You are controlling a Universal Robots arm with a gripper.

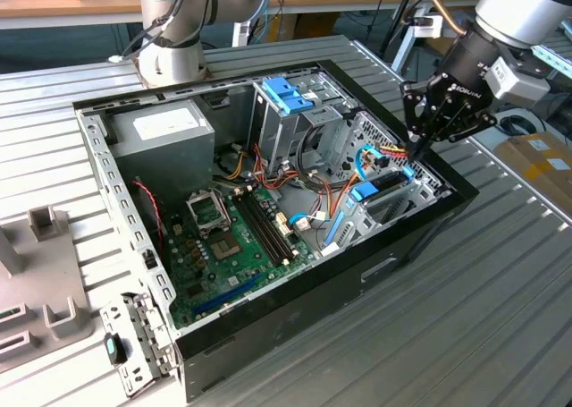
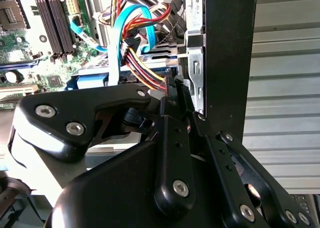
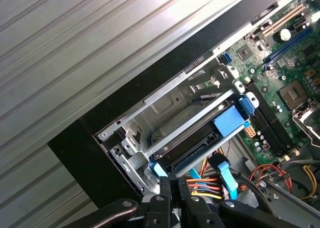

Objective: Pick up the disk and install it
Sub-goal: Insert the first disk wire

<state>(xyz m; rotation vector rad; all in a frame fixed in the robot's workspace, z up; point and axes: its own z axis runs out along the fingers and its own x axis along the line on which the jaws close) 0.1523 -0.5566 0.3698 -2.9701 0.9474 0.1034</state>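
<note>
Fingers (image 1: 416, 148) look drawn together in the exterior view, tips low at the open computer case's (image 1: 268, 331) corner toward the exterior view's right, just above the disk (image 1: 382, 190), which sits in its bay there; in the second wrist view I see the fingers (image 2: 176, 95) pressed together beside a cable bundle (image 2: 142, 70); in the first wrist view the disk (image 3: 197, 140) lies seated in the bay, its blue tab (image 3: 230, 122) toward the motherboard (image 3: 287, 82).
</note>
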